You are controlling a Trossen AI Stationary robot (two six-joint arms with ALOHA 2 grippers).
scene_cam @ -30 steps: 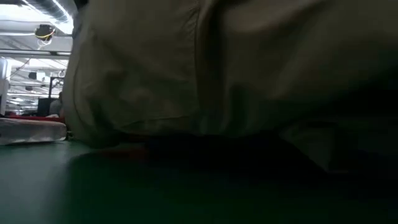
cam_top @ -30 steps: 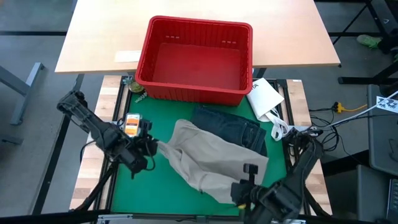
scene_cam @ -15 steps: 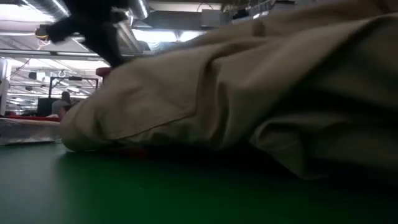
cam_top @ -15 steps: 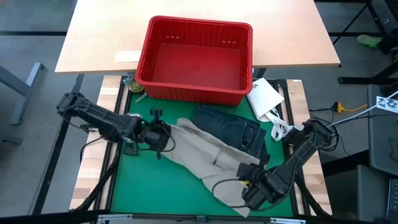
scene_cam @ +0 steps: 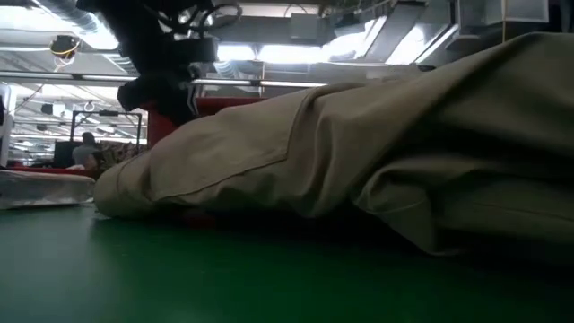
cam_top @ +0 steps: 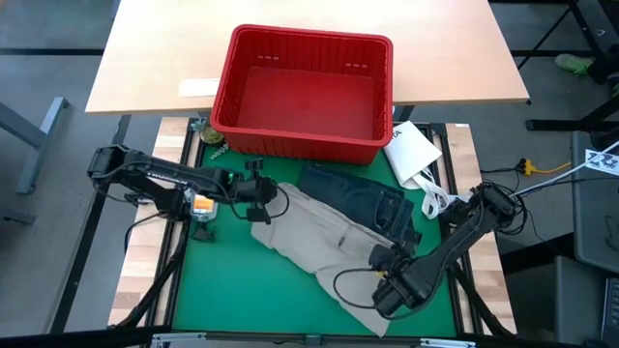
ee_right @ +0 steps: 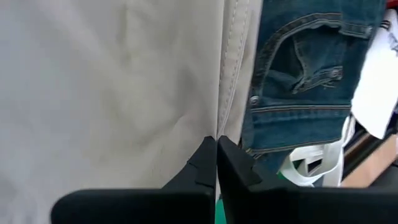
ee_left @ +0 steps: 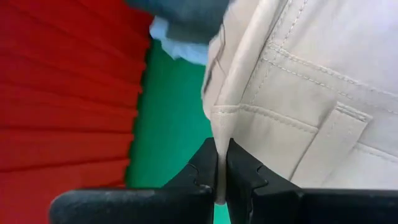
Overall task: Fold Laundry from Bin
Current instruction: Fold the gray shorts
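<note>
1. Where the tan khaki cotton trousers [cam_top: 324,246] lie spread on the green mat [cam_top: 242,290] of the table, the left gripper [cam_top: 263,200] sits at their edge nearest the basket, its fingers [ee_left: 205,168] pressed together on the trouser waist.
2. In the left wrist view the two dark fingers pinch a thin fold of tan cloth, with only the fabric between them.
3. The right gripper [cam_top: 382,259] rests on the opposite part of the trousers, toward the near side of the table.
4. In the right wrist view its fingers [ee_right: 204,163] are closed tight at a seam of the khaki cloth; whether any fabric sits between them cannot be told.
5. The dark blue denim jeans [cam_top: 363,200] lie beside and partly under the trousers, between them and the basket.
6. The bright red rectangular plastic basket [cam_top: 305,145] with ribbed sides stands at the far edge of the mat, resting partly on the light wooden tabletop [cam_top: 145,58]. Its visible inside shows bare red floor.
7. A white flat packet [cam_top: 411,150] lies just beside the basket's right corner, near the jeans.
8. From the low view, the khaki trousers [scene_cam: 359,170] rise as a long rumpled mound across the green mat.
</note>
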